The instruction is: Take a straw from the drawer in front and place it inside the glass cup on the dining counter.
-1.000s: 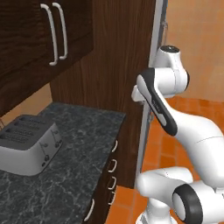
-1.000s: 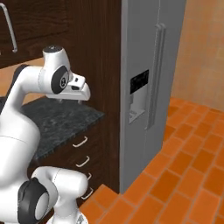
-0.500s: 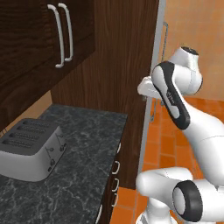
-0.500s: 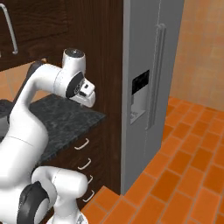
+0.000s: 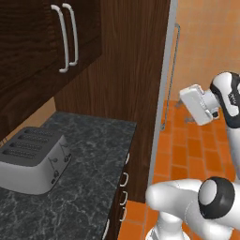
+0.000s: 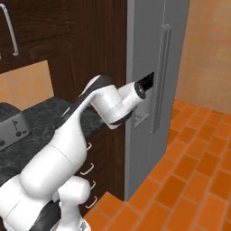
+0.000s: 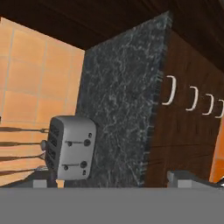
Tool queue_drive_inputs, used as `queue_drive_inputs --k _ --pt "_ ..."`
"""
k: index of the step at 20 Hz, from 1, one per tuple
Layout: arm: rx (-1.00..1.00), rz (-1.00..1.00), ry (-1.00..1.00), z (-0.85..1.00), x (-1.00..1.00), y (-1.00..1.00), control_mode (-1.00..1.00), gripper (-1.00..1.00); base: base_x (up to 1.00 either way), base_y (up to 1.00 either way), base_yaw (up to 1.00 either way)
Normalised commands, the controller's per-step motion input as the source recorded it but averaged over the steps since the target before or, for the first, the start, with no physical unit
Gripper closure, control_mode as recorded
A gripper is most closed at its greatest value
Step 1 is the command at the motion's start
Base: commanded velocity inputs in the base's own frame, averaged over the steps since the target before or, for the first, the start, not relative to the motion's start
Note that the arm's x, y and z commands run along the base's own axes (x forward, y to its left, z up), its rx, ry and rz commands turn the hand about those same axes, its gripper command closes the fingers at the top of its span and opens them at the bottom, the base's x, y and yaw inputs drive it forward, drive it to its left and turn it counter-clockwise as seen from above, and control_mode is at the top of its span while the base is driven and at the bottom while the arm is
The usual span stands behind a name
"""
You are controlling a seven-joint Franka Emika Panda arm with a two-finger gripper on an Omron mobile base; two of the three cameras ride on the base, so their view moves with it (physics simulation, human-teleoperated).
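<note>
End effector (image 7: 113,178) spread and empty, facing the toaster (image 7: 70,147) on the black speckled tabletop (image 7: 118,100) above closed drawers (image 7: 186,113)

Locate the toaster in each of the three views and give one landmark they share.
Left base view: the toaster sits lower left on the black speckled counter.
Right base view: far left edge, mid-height, partly cut off.
Hand view: lower left, rolled sideways.
Shared landmark: the column of curved silver drawer handles below the counter's edge.
</note>
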Motion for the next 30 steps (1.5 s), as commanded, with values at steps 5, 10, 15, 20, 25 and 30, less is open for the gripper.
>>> queue_drive_inputs --k 5,10,15,20,25,30 --pt "0.51 0.07 0.02 -0.76 0.34 -0.24 -1.00 -1.00 0.00 0.00 0.00" --pt "0.39 0.07 0.00 -0.74 0.38 -0.08 -1.00 -1.00 0.00 0.00 0.00" --pt "0.24 0.10 0.00 -0.74 0.35 0.00 -1.00 -1.00 0.00 0.00 0.00" --pt "0.17 0.12 0.00 -0.71 0.27 0.00 -1.00 -1.00 0.00 0.00 0.00" --pt "0.03 0.16 0.00 -0.71 0.08 0.09 -1.00 -1.00 0.00 0.00 0.00" --pt "0.00 0.13 -0.01 -0.67 0.13 0.29 -1.00 -1.00 0.00 0.00 0.00"
